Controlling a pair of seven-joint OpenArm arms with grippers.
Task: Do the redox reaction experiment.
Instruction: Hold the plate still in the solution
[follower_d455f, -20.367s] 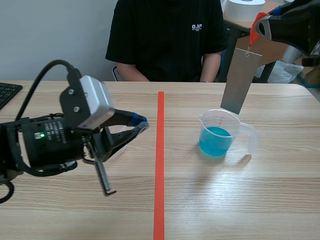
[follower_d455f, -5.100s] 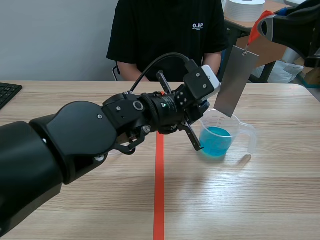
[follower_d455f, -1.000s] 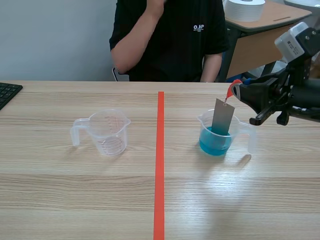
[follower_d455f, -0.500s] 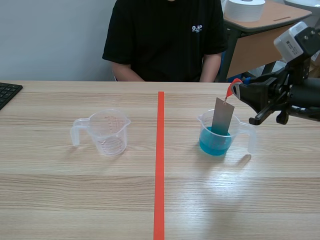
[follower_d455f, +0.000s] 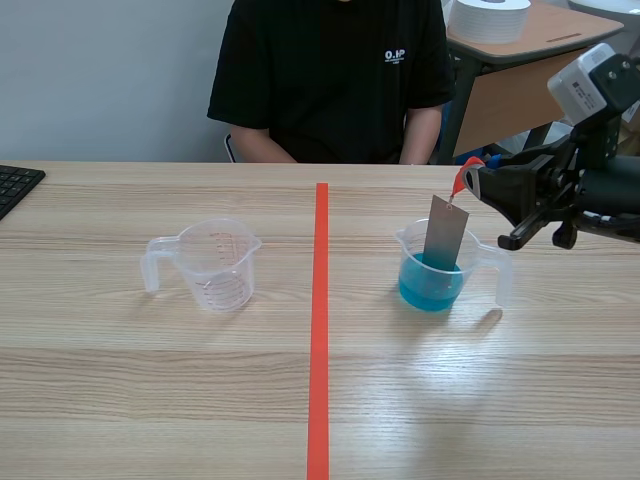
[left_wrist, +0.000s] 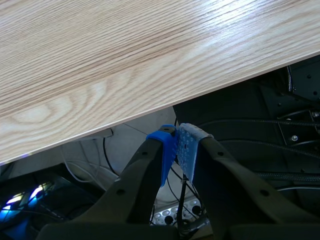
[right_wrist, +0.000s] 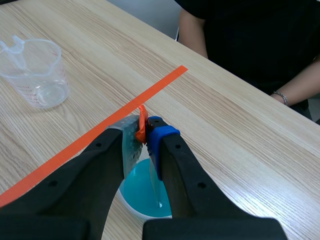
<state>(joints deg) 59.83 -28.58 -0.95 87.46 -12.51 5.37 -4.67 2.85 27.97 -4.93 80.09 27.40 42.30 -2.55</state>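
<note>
**Control:** Report the right arm.

**Operator:** I read the right claw (follower_d455f: 476, 183) as closed on the orange-red tab (follower_d455f: 463, 178) fixed to the middle of the top edge of the metal plate (follower_d455f: 443, 234). My right wrist view confirms it: both fingers pinch the tab between them, directly above the blue liquid. The arm comes in from the right and is held above the table (follower_d455f: 400, 400).

**Control:** Location of the plate?

**Operator:** It hangs from the tab, slightly tilted, with its lower end inside the measuring cup of blue liquid (follower_d455f: 432, 272). The lower edge appears to dip into the liquid, and the upper part stands above the rim. That cup stands on the table to the right of the tape line (follower_d455f: 319, 330), with its handle turned to the right.

**Control:** Left arm?

**Operator:** I have it on its own wrist camera only. The left claw (left_wrist: 177, 147) is shut on nothing, with its pads pressed together. It sits past the table's edge and slightly higher than the tabletop, with cables beneath it.

**Control:** Other items?

**Operator:** An empty measuring cup (follower_d455f: 210, 262) stands to the left of the tape line, well apart from the filled one, with its handle to the left. A person (follower_d455f: 330, 70) in a black shirt sits across the table. The corner of a keyboard (follower_d455f: 15, 185) lies at the table's far left.
</note>
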